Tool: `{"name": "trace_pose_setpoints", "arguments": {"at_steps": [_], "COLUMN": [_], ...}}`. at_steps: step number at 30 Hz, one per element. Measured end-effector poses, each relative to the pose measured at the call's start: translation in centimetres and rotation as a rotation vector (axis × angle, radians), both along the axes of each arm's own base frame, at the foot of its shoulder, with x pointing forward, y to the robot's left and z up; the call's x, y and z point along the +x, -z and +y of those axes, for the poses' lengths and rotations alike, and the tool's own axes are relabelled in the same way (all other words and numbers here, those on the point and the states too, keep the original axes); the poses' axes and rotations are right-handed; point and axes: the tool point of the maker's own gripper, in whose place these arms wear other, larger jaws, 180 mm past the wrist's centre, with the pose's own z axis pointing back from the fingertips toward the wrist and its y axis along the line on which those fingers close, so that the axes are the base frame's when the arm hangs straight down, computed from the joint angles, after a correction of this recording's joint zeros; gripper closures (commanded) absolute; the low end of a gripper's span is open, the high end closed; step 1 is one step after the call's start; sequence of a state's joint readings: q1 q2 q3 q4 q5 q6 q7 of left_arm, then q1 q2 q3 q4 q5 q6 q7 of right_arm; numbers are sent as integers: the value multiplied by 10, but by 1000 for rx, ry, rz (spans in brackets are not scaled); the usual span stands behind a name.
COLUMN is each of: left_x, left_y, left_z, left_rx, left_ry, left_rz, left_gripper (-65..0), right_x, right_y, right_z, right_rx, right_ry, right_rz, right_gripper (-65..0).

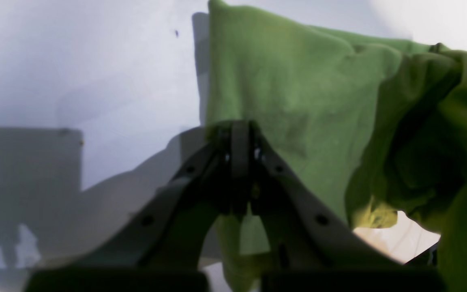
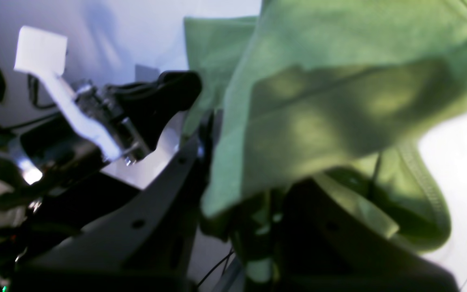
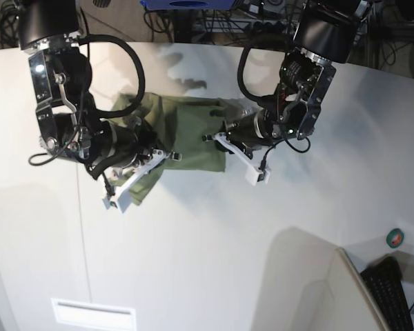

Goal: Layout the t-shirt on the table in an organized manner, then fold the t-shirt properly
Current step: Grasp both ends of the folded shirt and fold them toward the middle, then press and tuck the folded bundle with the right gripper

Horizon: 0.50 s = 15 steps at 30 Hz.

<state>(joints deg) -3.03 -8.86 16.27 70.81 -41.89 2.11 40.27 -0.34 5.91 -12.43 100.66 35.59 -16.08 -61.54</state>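
Both grippers — left gripper (image 1: 239,162) and right gripper (image 2: 233,194) — are clamped on the olive-green soft cotton t-shirt (image 3: 186,131), lifted partly over the off-white counter (image 3: 262,241); carrying the right gripper's cloth over toward the left gripper should fold it.

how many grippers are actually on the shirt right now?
2. The left gripper is shut on the t-shirt at its edge on the base view's right; the right gripper is pinching the cloth on that view's left, its jaws mostly hidden by fabric.

Wrist views blurred, dim; glare top right; base view sharp, soft shadows.
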Motion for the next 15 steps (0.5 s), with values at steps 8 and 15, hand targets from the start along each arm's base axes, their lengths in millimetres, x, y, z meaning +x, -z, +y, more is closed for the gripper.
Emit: {"name": "trace_pose_setpoints", "arguments": {"at_steps": [8, 15], "left_x": [0, 0], "left_y": [0, 0], "left_z": [0, 0], "left_rx": [-2, -1], "left_ry": [-2, -2], "left_rz": [0, 0], "left_gripper": [0, 0], "right_x": [-4, -6], "right_y": [17, 37], "right_z": [18, 30], "right_rx": [-17, -50], "right_ry": [-57, -105], "right_rz": [28, 74], "right_gripper": [0, 0]}}
